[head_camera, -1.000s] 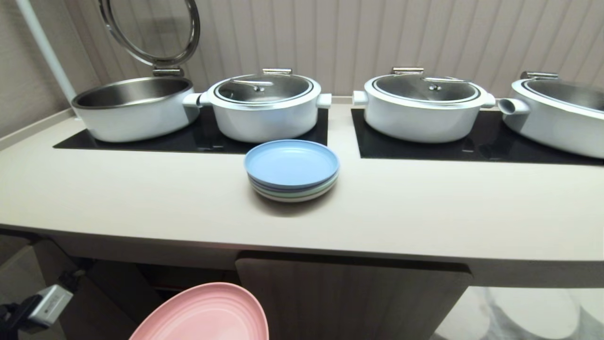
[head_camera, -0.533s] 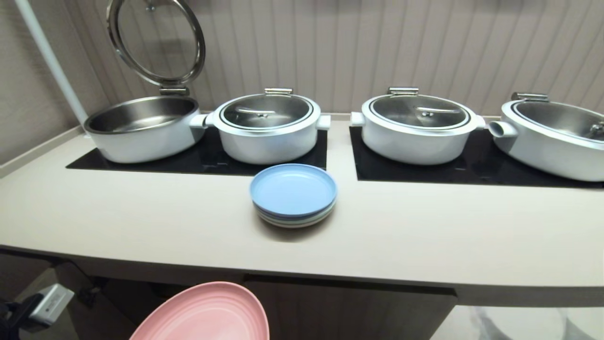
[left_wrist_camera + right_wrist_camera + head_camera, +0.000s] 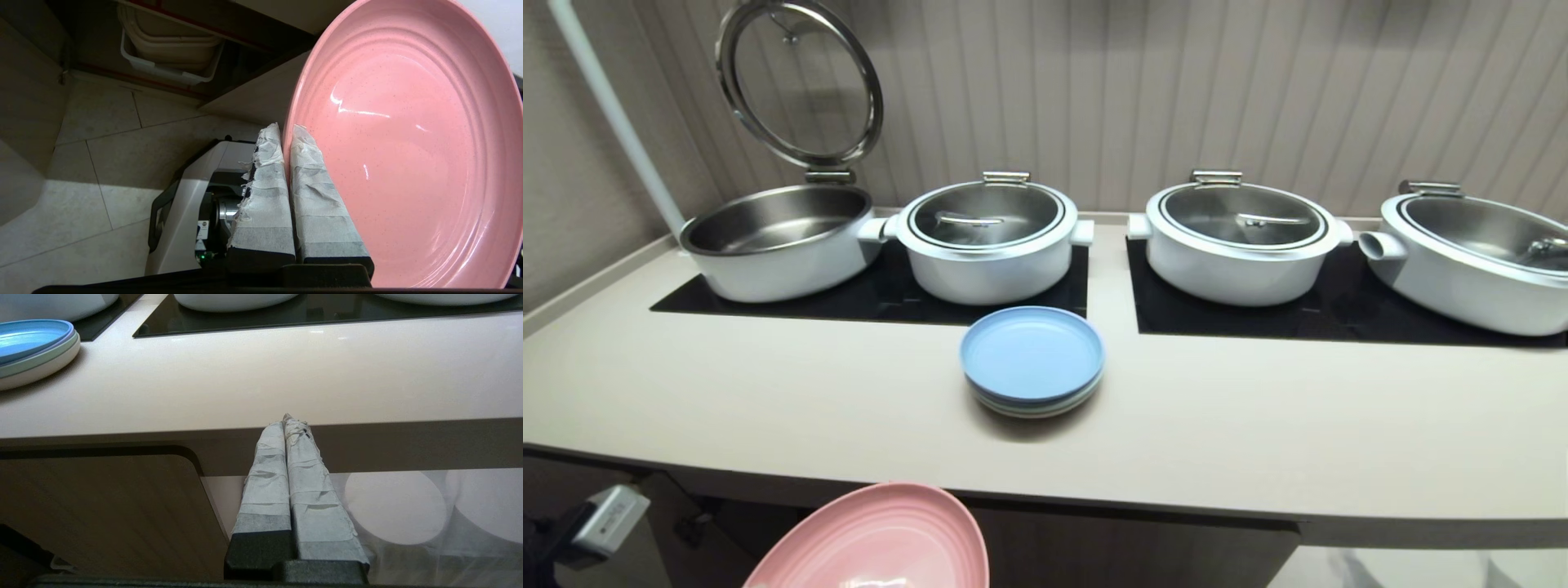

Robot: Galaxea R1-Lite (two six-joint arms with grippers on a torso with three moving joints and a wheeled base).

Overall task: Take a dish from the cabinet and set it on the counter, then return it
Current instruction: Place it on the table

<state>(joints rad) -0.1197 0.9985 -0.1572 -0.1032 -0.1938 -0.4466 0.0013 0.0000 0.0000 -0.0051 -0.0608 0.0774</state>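
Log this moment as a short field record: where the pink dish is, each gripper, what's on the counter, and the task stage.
dish: pink dish, off the counter, below its front edge
left gripper: left gripper shut on the dish rim
right gripper: right gripper shut, empty, below the counter edge
counter: counter holds stacked plates with a blue one on top, and four white pots; the leftmost pot's lid is up
stage: dish not yet set on the counter
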